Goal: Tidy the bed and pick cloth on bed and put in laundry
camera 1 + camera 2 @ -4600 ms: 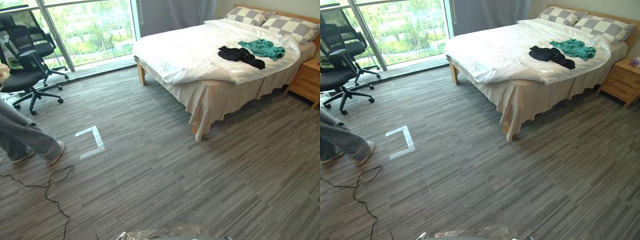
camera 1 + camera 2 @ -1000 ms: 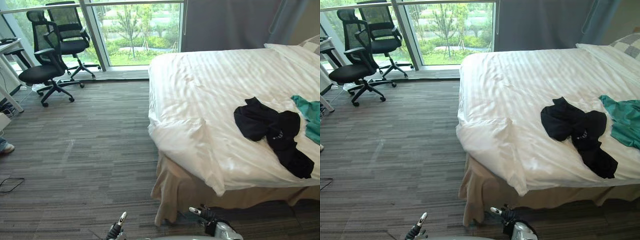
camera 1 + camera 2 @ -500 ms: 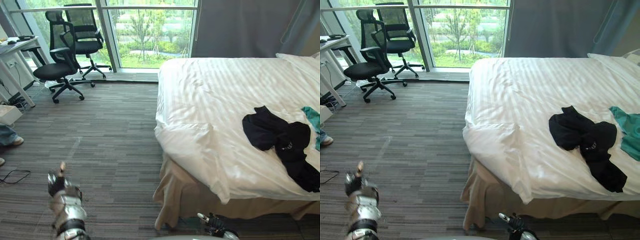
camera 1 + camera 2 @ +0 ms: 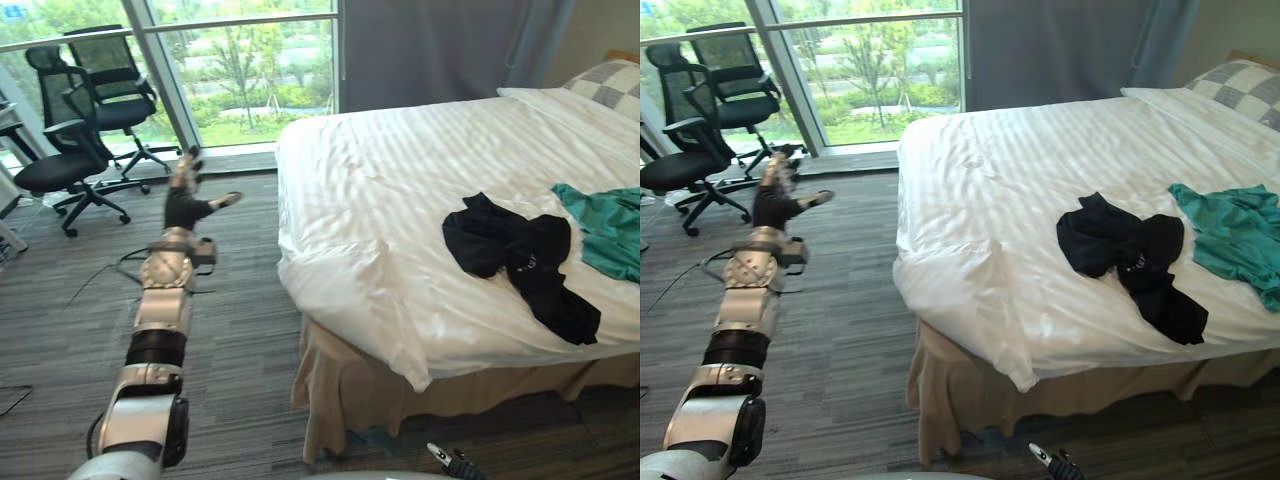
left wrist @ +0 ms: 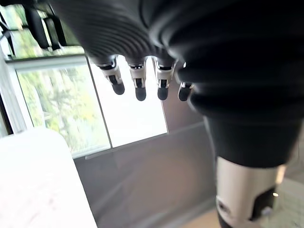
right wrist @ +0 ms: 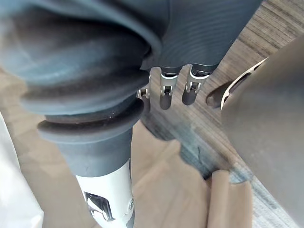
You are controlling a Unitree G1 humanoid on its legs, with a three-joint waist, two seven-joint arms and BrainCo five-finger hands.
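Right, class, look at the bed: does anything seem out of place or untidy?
Yes. A black cloth and a teal cloth beside it lie crumpled on the white duvet, near its edge, where clothes do not belong. The duvet's near corner is also rumpled and hangs unevenly.

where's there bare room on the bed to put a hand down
The bed is bare everywhere left of the black cloth, down to its near corner. A bare strip lies between the cloths and the pillow. It is crowded where the black cloth and teal cloth lie side by side.
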